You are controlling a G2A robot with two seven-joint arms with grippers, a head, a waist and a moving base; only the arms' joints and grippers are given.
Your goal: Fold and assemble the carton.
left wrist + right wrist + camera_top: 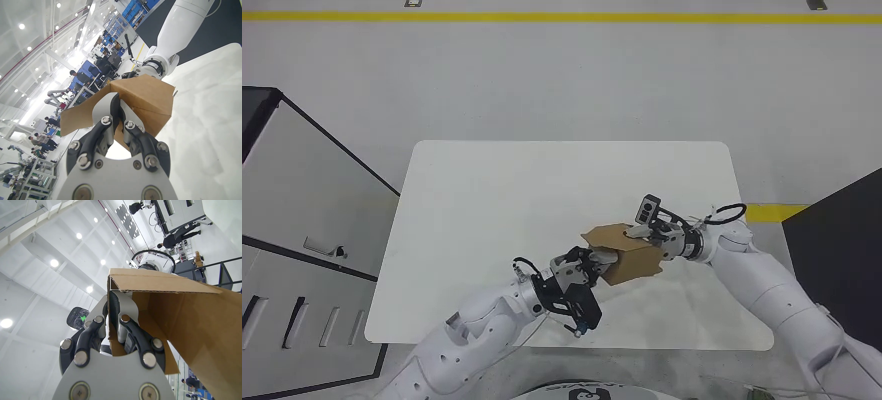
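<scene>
A brown cardboard carton (626,254) is held between my two arms over the front right part of the white table (502,190). It is partly formed, with a flap standing out at its upper left. My left gripper (600,262) is shut on a carton panel at its near-left end; in the left wrist view the fingers (115,106) pinch the cardboard (149,98). My right gripper (650,236) is shut on the carton's far-right wall; in the right wrist view the wall edge (109,321) runs between the pads, and the carton's inside (181,321) opens beside them.
A grey cabinet (292,200) stands left of the table and a dark unit (842,240) to its right. A yellow line (562,16) crosses the floor behind. The table's back and left parts are bare.
</scene>
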